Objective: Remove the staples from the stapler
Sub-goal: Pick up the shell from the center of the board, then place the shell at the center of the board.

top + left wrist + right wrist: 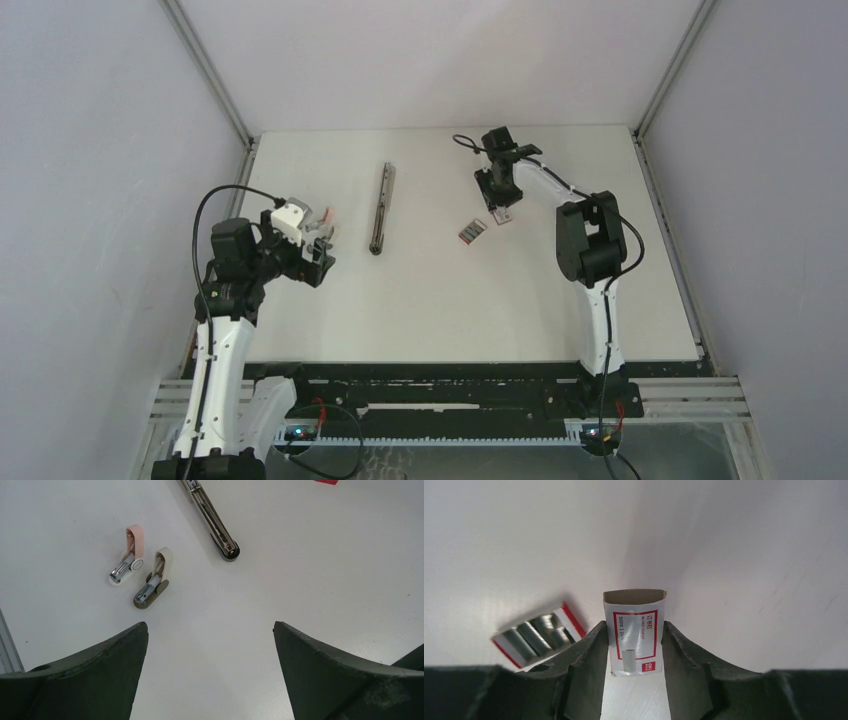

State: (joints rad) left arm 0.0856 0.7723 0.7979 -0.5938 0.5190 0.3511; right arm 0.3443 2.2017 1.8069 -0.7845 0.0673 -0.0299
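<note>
The stapler (381, 208) is a slim dark grey bar lying lengthwise mid-table, and its silvery end (226, 546) shows in the left wrist view. Some staples can be seen. My left gripper (322, 252) hovers left of the stapler's near end. In its own view the left gripper (210, 626) is open wide over bare table. My right gripper (500, 208) is at the back right, well away from the stapler. The right gripper (634, 630) is shut on a small red-and-white box (635, 630), with a finger against each long side.
A second red-and-white box (538, 640) lies just left of the held one and shows as (471, 232) from above. A small pink-and-silver clawed piece (127, 555) and a beige one (154, 579) lie on the table ahead of my left gripper. Grey walls enclose the table.
</note>
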